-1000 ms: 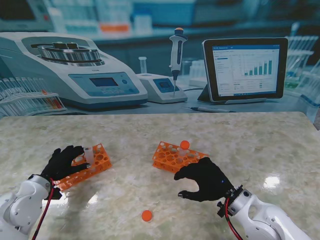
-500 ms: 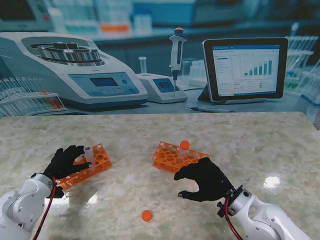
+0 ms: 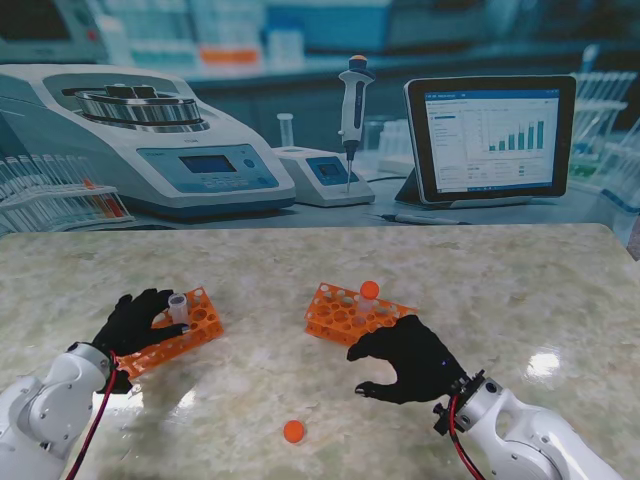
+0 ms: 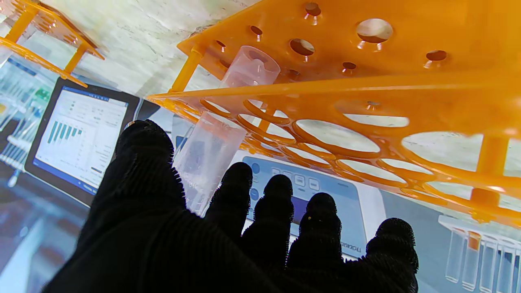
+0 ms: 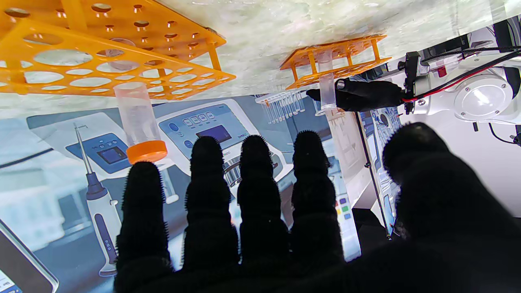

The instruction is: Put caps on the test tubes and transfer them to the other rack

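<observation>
The left hand (image 3: 135, 322) had drawn slightly back toward the near left corner of the tabletop (image 3: 500, 270), while its thumb and fingers stayed open beside the uncapped test tube (image 3: 179, 306) standing in the left orange rack (image 3: 185, 335). The right hand (image 3: 408, 357) had not moved — fingers loosely spread, holding nothing, beside the right orange rack (image 3: 345, 312) with its capped tube (image 3: 369, 293). A loose orange cap (image 3: 293, 431) lay nearer to me.
</observation>
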